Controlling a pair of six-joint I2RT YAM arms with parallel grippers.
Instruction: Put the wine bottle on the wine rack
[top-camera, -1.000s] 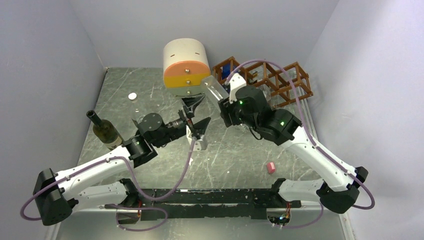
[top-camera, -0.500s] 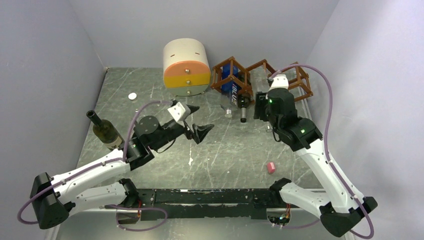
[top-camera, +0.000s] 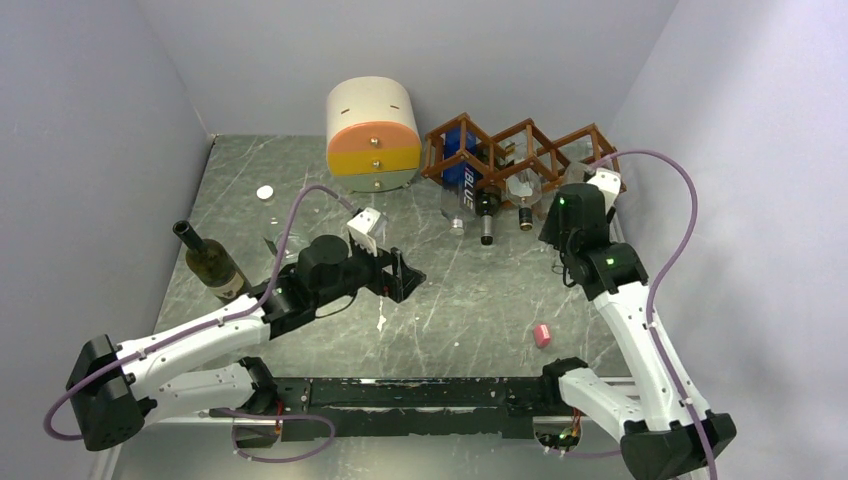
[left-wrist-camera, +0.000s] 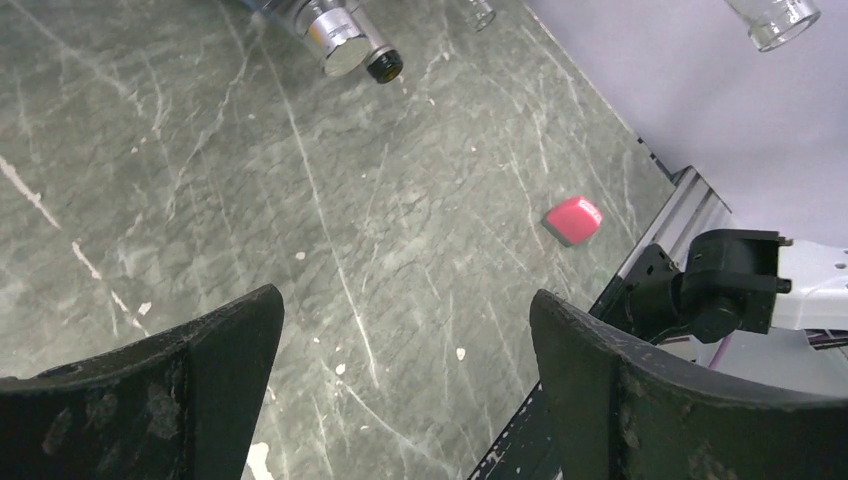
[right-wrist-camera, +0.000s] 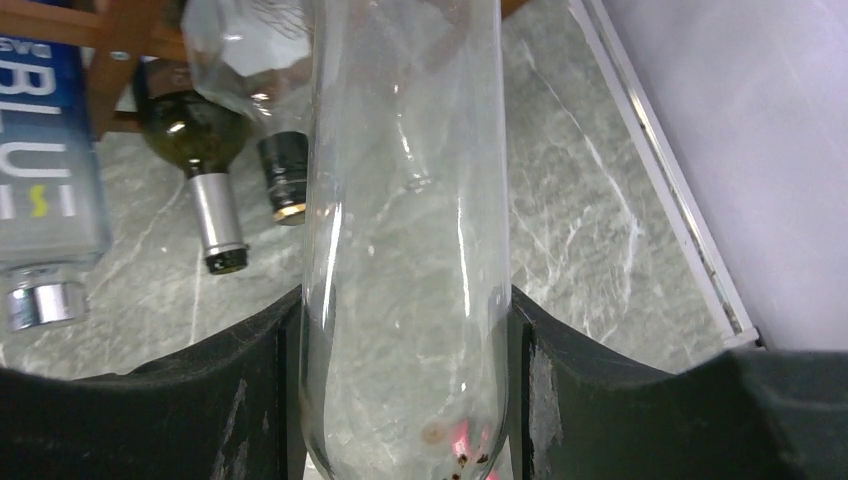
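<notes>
The reddish-brown lattice wine rack (top-camera: 545, 150) stands at the back right. It holds a blue bottle (top-camera: 464, 178) and two bottles whose necks (top-camera: 487, 215) stick out toward me. My right gripper (top-camera: 565, 200) is at the rack's right end, shut on a clear glass bottle (right-wrist-camera: 405, 200). Its gripper (right-wrist-camera: 405, 380) clamps the bottle's body, which points toward the rack (right-wrist-camera: 105, 90). A dark green wine bottle (top-camera: 210, 262) stands at the left of the table. My left gripper (top-camera: 400, 278) is open and empty over the table's middle, as its own view (left-wrist-camera: 405, 340) shows.
A cream-and-orange drawer cabinet (top-camera: 372, 135) stands left of the rack. A small pink block (top-camera: 542, 335) lies at the front right, also in the left wrist view (left-wrist-camera: 573, 218). A clear bottle with a white cap stands at the back left. The right wall is close to the rack.
My right arm has carried the clear bottle from beside the cabinet rightward to the rack's right end. My left arm has turned its open gripper and lowered it over the table's middle.
</notes>
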